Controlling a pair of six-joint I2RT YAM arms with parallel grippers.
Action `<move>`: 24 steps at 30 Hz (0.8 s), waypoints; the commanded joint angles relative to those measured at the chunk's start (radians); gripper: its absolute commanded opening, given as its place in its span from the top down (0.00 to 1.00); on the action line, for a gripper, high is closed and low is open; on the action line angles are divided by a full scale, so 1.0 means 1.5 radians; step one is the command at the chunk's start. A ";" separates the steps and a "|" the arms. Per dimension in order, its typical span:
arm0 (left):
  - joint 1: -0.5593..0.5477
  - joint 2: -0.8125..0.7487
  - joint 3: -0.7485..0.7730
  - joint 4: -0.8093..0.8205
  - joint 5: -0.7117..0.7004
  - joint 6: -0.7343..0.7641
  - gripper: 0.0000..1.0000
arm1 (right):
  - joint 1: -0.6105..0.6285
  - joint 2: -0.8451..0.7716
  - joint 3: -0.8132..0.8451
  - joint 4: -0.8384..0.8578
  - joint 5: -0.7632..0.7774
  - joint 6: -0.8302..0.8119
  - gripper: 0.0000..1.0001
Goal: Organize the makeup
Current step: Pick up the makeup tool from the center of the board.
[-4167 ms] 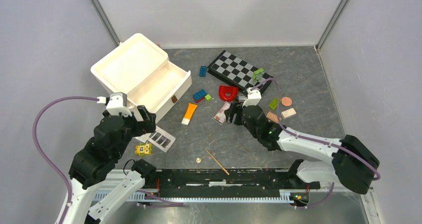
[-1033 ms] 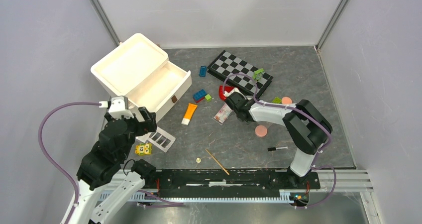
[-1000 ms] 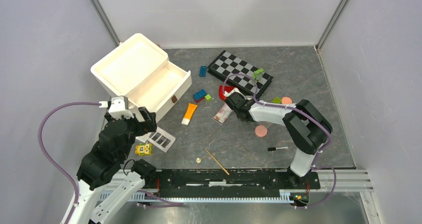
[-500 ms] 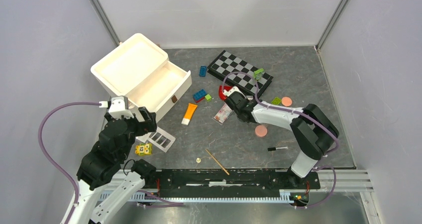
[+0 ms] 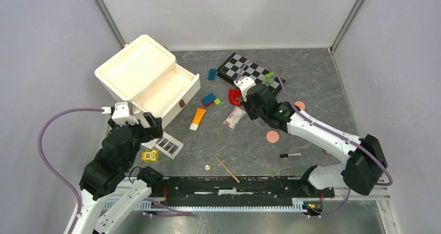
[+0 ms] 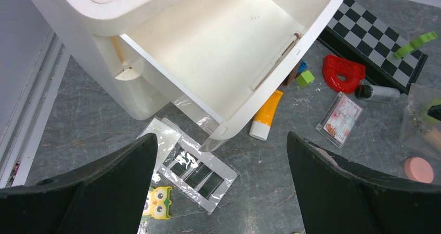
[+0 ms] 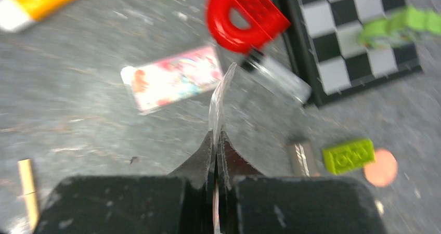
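Step in hand, as I read it: right arm has picked one item and needs to get it into the white box (image 5: 165,91), open on the left of the desk (image 5: 312,78)

How to do it well:
- the piece is thin film, so hold a firm pinch and avoid fast wrist turns, as it could slide out
- lift high enough to pass over the red arch piece (image 7: 244,18) and the clear tube (image 7: 275,80) lying just below the fingers
- route over the orange tube (image 5: 197,118), come in over the box's front wall, release low inside
- left arm hangs near the box's front corner, so give it room or back it off first

Fingers:
- right gripper (image 7: 215,140): pressed together on a clear plastic packet (image 7: 217,101), seen edge-on, only its near edge in the pinch; contents can't be told, wrist view is blurred
- left gripper (image 6: 221,192): spread wide, holding nothing, touching nothing, above the white palette (image 6: 200,174), which lies on the desk just beside the box

Rest of the makeup, all on the desk outside the box:
- pinkish sachet (image 5: 234,118) just beside the right fingers
- one pink disc (image 5: 272,137) mid-desk, another (image 5: 299,105) by the right arm
- thin black pencil (image 5: 289,155) near the front rail

Checkerboard (image 5: 249,73) and toy bricks (image 5: 208,99) stay put
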 commanded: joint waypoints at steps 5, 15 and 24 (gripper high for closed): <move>0.003 -0.030 -0.002 0.014 -0.041 0.017 0.00 | 0.001 -0.049 0.058 0.118 -0.333 -0.014 1.00; 0.007 -0.042 -0.001 0.002 -0.084 0.004 0.00 | 0.002 -0.003 0.160 0.258 -0.472 0.087 1.00; 0.031 -0.081 0.000 -0.003 -0.101 -0.003 0.00 | 0.016 0.100 0.203 0.540 -0.483 0.121 1.00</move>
